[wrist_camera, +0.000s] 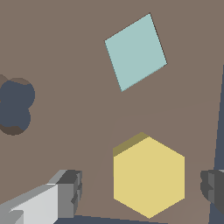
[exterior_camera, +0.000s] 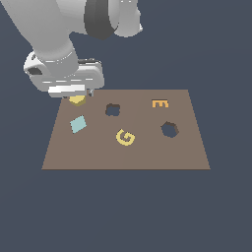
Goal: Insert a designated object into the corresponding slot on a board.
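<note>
Two fingers [wrist_camera: 59, 199] are standing wide apart, flanking the small yellow hexagonal block [wrist_camera: 148, 177] lying between them, ungripped.

Arm bent low, hand [wrist_camera: 140, 192] pointing down, fingers [wrist_camera: 65, 192] spread apart

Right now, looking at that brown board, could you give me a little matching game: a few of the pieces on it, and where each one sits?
Things:
1. yellow hexagonal block
2. light-blue diamond
3. orange letter E
4. yellow letter G

Places:
A. near the board's middle, between the two holes
B. far edge, towards the exterior view's right
C. between the robot's open fingers
D. near the left edge, in front of the hexagonal block

Pairs: 1-C, 2-D, 3-B, 4-A
</note>
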Available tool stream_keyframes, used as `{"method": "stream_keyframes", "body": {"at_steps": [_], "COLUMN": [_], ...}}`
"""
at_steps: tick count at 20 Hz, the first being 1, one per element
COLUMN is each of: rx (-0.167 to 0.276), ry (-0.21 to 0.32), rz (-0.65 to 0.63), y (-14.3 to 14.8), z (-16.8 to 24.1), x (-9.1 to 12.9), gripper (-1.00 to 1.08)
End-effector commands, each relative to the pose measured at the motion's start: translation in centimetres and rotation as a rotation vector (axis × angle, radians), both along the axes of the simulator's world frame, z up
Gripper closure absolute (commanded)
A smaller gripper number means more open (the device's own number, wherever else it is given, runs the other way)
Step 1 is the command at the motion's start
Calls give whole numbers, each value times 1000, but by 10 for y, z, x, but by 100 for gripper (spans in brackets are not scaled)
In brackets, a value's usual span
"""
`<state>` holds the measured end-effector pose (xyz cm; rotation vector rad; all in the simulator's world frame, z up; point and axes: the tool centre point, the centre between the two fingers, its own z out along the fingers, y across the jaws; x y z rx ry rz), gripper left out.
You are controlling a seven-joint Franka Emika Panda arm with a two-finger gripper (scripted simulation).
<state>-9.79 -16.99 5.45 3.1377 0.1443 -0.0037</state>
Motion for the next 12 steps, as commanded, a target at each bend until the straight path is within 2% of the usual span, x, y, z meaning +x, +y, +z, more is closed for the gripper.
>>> {"method": "stream_keyframes", "body": {"at_steps": [1, 12], "rx": [0, 1], "ry": [-2, -2], "rz": [5, 5], "y": [-5, -7], "z": [-3, -19], "x": [-1, -1], "gripper": [-92, -92]}}
